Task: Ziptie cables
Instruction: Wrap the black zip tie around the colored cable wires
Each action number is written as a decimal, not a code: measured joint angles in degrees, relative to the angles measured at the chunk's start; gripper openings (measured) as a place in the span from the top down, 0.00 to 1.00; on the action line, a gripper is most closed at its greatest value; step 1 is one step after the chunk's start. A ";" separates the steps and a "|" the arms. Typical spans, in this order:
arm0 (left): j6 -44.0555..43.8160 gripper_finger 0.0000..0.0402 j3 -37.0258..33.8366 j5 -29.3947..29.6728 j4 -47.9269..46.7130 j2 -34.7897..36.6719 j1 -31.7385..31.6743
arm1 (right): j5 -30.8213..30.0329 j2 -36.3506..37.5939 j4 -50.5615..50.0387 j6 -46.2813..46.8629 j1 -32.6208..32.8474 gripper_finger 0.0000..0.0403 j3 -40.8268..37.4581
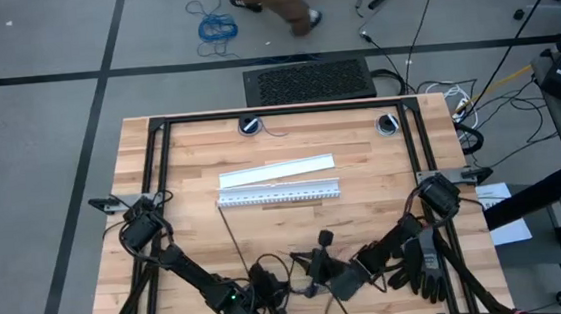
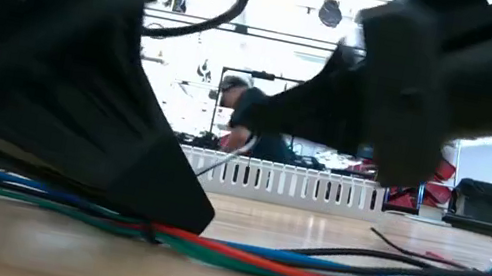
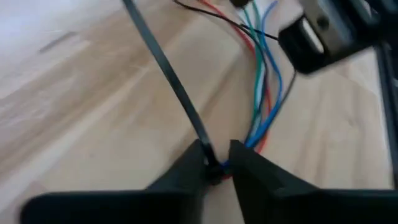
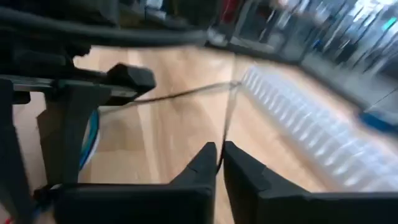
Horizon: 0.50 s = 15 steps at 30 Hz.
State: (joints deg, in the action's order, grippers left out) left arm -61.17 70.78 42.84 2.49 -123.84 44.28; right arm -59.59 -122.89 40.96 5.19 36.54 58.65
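Observation:
The cables (image 3: 261, 93), thin blue, green and red wires, lie slack on the wooden table near its front edge (image 2: 305, 265). A long black ziptie (image 3: 168, 74) runs from the bundle toward the far side (image 1: 237, 236). My left gripper (image 3: 217, 165) sits low at the bundle (image 1: 267, 303), closed to a narrow gap on the ziptie where it meets the wires. My right gripper (image 4: 219, 158) is just to its right (image 1: 311, 285), fingers almost together, with a thin black strip (image 4: 227, 118) in the gap. My left gripper pinches the ziptie's end (image 3: 211, 163) at the cable bundle between its two fingertips, slanting down from the near left. The blue and red wires (image 3: 252, 140) pass right beside the fingers. The ziptie's long part rises above the table beyond them. My right gripper has the thin black strip (image 4: 222, 146) in the slit between its two fingers, coming nearly level from the near right. The strip runs on from the fingers over the table toward the slotted strip's end. Which part of it is held is hidden by the fingers.
A white slotted strip (image 1: 278, 194) and a flat white strip (image 1: 276, 169) lie across the table's middle. A black glove (image 1: 425, 266) lies by the right arm. A person (image 1: 278, 2) and a blue coiled cord (image 1: 215, 27) are on the floor beyond the table.

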 joint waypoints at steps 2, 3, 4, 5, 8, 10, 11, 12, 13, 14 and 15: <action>1.52 0.75 0.00 -0.40 0.64 0.07 0.41 | -5.28 0.53 2.22 -5.69 1.78 0.90 0.00; 2.27 0.72 0.00 -0.41 0.71 0.23 0.60 | -8.01 1.15 2.79 -8.74 2.40 0.87 0.00; 3.08 0.70 0.00 -0.47 0.70 0.51 0.75 | -10.70 1.95 3.26 -11.99 2.59 0.84 0.00; 3.28 0.69 -0.02 -0.47 1.00 0.64 0.89 | -13.00 2.80 3.71 -14.61 2.54 0.81 0.00; 3.22 0.67 -0.02 -0.82 -0.03 1.28 0.93 | -18.62 5.15 3.83 -18.87 1.73 0.72 0.00; 3.01 0.67 -0.09 -0.61 -0.71 2.40 0.76 | -21.53 6.05 3.76 -19.52 1.60 0.67 -0.02; 2.77 0.67 -0.07 -0.13 -0.64 3.23 0.62 | -22.49 6.52 3.33 -19.93 1.68 0.66 -0.04; 2.66 0.67 -0.07 0.84 -0.64 4.22 0.51 | -23.38 7.00 2.75 -20.42 1.87 0.65 -0.04; 3.15 0.67 -0.07 1.63 -0.49 5.13 0.46 | -24.83 7.40 2.59 -20.57 2.19 0.64 -0.04; 3.43 0.66 -0.04 2.48 -0.40 5.99 0.43 | -26.68 7.67 2.59 -20.81 2.60 0.64 -0.04; 3.52 0.66 -0.04 3.14 -0.72 6.91 0.44 | -28.01 7.94 2.53 -20.96 3.08 0.65 -0.04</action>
State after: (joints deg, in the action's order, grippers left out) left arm -57.65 70.74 45.98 1.77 -116.92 44.73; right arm -87.59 -114.95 43.49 -15.77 39.62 58.61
